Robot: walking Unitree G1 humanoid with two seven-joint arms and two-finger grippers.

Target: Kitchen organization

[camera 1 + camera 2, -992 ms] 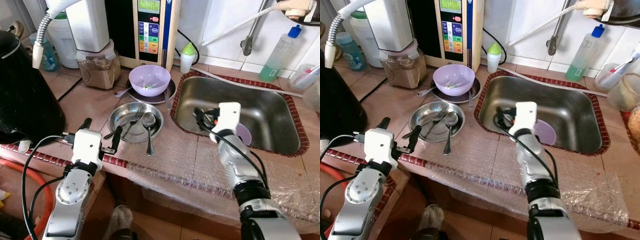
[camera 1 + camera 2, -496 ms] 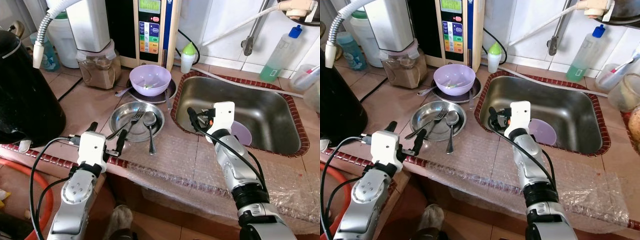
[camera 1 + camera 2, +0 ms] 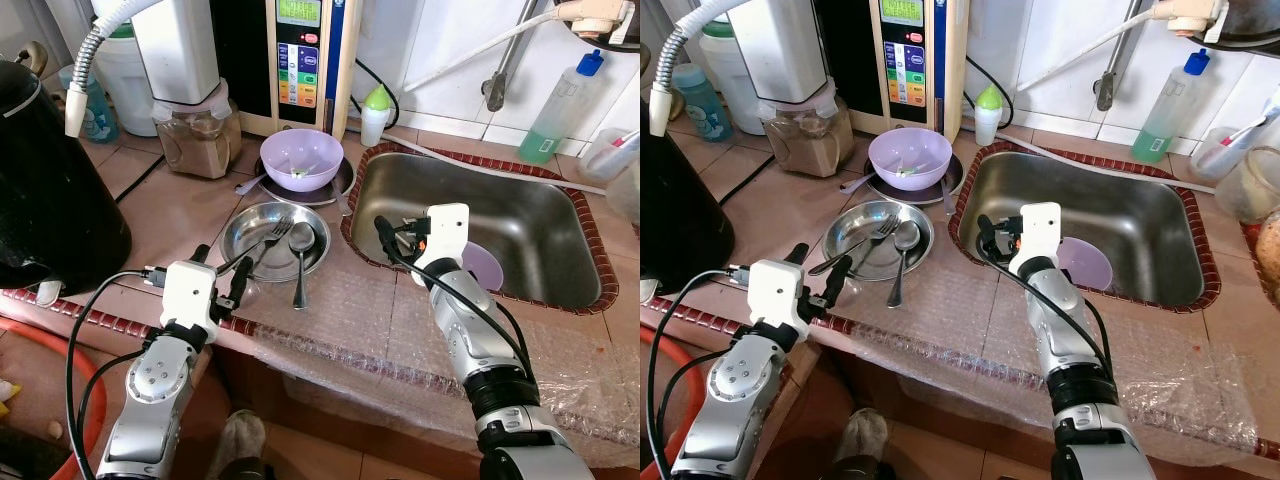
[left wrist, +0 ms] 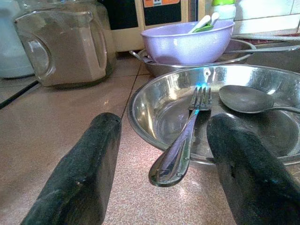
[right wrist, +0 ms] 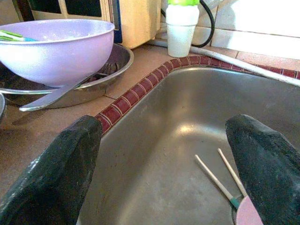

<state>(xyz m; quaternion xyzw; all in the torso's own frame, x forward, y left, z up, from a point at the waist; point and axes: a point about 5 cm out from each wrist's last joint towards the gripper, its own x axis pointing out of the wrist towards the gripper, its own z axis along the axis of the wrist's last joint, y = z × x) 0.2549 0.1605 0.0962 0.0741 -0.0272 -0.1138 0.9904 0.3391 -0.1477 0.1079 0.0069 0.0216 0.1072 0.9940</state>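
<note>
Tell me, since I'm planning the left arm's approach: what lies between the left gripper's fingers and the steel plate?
In the left wrist view, only the fork's handle end, overhanging the steel plate rim above bare countertop, between the left gripper fingers.

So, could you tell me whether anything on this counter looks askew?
Yes: the steel fork lies tilted in the round steel dish, its handle overhanging the rim, between the left gripper's open fingers.

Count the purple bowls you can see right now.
2: one purple bowl on the counter, stacked on a metal dish; another in the sink, partly hidden behind the right arm.
</note>
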